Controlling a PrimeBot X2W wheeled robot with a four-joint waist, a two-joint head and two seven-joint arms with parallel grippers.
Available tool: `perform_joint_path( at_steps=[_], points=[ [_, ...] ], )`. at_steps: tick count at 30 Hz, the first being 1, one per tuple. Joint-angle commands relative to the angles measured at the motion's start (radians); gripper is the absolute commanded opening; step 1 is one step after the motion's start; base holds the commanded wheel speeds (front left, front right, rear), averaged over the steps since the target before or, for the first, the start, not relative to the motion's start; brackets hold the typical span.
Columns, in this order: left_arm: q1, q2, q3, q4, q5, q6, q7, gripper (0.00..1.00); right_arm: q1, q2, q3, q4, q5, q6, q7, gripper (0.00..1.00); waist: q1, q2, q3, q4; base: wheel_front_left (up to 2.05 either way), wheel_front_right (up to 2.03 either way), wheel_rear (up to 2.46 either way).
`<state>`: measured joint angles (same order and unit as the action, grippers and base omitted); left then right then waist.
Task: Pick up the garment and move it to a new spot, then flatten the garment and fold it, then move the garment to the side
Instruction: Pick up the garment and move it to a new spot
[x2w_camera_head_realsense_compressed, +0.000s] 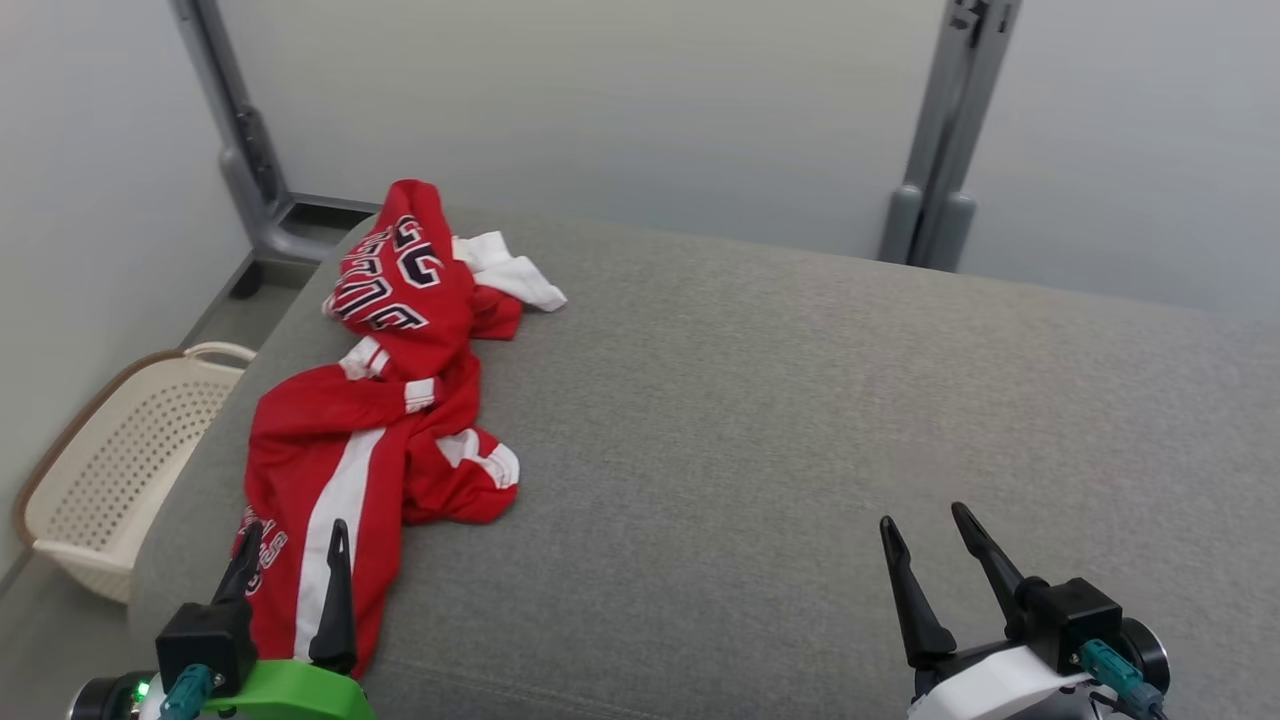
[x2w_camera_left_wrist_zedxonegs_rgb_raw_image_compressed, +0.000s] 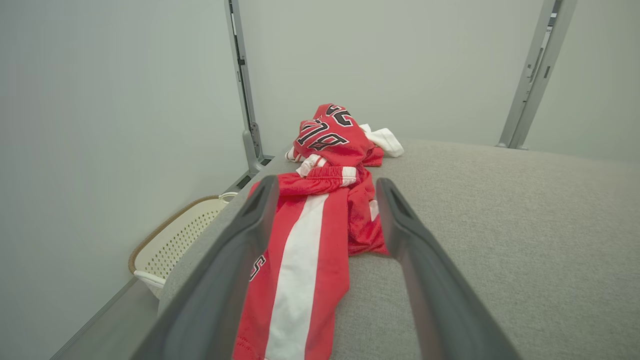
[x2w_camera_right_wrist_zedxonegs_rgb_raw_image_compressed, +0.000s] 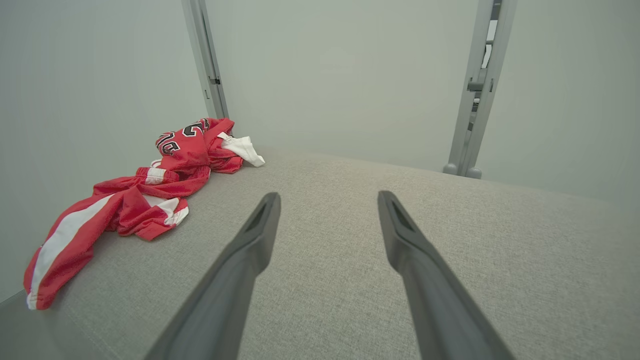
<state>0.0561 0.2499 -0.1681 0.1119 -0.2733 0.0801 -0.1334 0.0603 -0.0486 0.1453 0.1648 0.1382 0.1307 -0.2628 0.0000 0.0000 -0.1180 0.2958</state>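
Left end effector (x2w_camera_head_realsense_compressed: 295, 530), 7 o'clock: jaws wide, empty, straddling the garment's (x2w_camera_head_realsense_compressed: 390, 400) near end. Right end effector (x2w_camera_head_realsense_compressed: 922, 515), 5 o'clock: open, empty, over bare surface (x2w_camera_head_realsense_compressed: 800, 400). Garment is crumpled from 7 to 11 o'clock, along the left edge. Best approach, I judge: lower the left, pinch a thick fold, lift clear, carry it toward centre.

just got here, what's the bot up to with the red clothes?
Nothing is picked up yet. The crumpled red-and-white garment lies along the left edge of the grey cushioned surface. The left claw is open, lined up with the garment's near end; the right claw is open over bare surface. A cream basket sits on the floor to the left.
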Motion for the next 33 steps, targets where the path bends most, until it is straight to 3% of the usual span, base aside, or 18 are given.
perform_joint_path(
  at_steps=[1,10,23,28,33],
  points=[
    [-0.010,0.004,0.004,-0.001,-0.011,0.002,0.003,1.00,-0.009,-0.003,-0.002,0.002,0.006,0.000,-0.004,1.00,0.0000,0.0000,0.013,0.116,0.00,0.00,0.00],
    [0.025,0.001,0.045,-0.017,-0.047,0.034,0.008,1.00,-0.090,-0.004,0.064,0.033,-0.001,0.000,-0.005,1.00,0.0000,0.0000,0.067,0.180,0.00,0.00,0.00],
    [0.065,0.001,0.059,-0.052,-0.073,0.064,0.030,1.00,-0.163,-0.004,0.119,0.094,0.007,0.000,-0.005,1.00,0.0000,0.0000,0.084,0.192,0.00,0.00,0.00],
    [0.027,0.019,0.051,-0.067,-0.079,0.047,0.066,1.00,-0.153,-0.004,0.108,0.095,0.008,0.000,-0.005,1.00,0.0000,0.0000,0.079,0.187,0.00,0.00,0.00],
    [-0.081,0.065,0.036,-0.085,-0.095,-0.001,0.156,1.00,-0.129,-0.003,0.086,0.087,0.008,0.000,-0.005,1.00,0.0000,0.0000,0.071,0.179,0.00,0.00,0.00]
  ],
)
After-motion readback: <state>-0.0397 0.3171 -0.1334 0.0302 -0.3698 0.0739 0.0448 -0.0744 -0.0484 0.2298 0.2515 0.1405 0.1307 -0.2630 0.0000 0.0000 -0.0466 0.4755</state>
